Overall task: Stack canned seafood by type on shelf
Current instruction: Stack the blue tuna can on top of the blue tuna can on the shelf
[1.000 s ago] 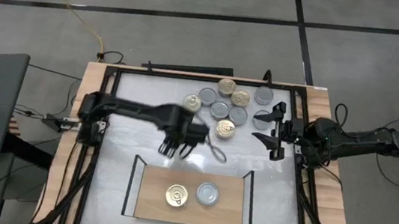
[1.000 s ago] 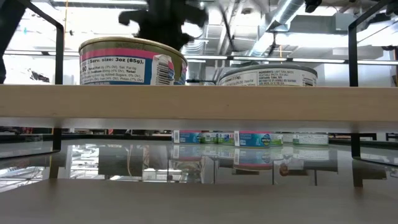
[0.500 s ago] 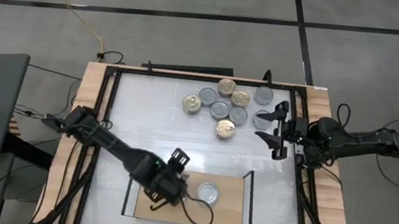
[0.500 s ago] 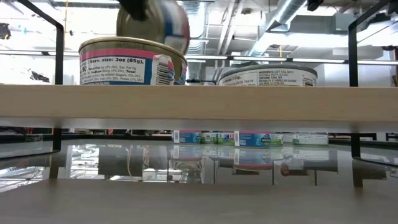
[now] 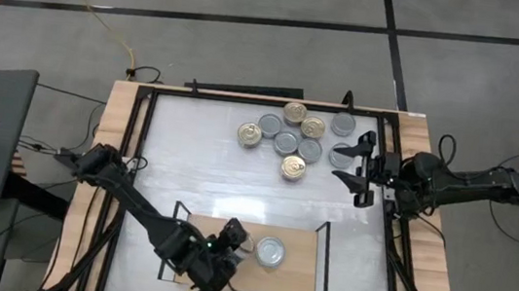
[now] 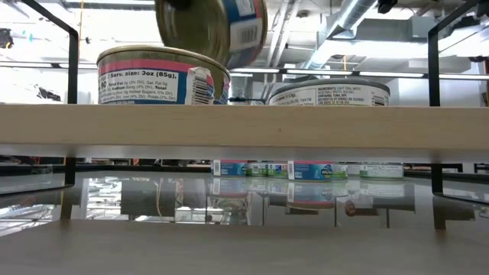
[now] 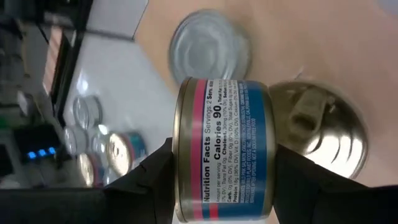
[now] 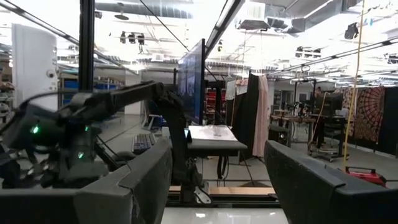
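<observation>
Left wrist view shows the left gripper (image 7: 224, 165) pinching a gold can (image 7: 225, 149) on edge above the gold-lidded can (image 7: 320, 127) on the shelf (image 5: 293, 277) (presumably matching types); the right gripper (image 5: 355, 168), fingers spread, waits near the loose cans (image 5: 290, 134).

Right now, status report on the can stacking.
Left gripper shut on gold-lid can, tilted above the gold can on the shelf. Silver can sits beside it. Right gripper open, waiting at table's right edge. Nothing blocking.
</observation>
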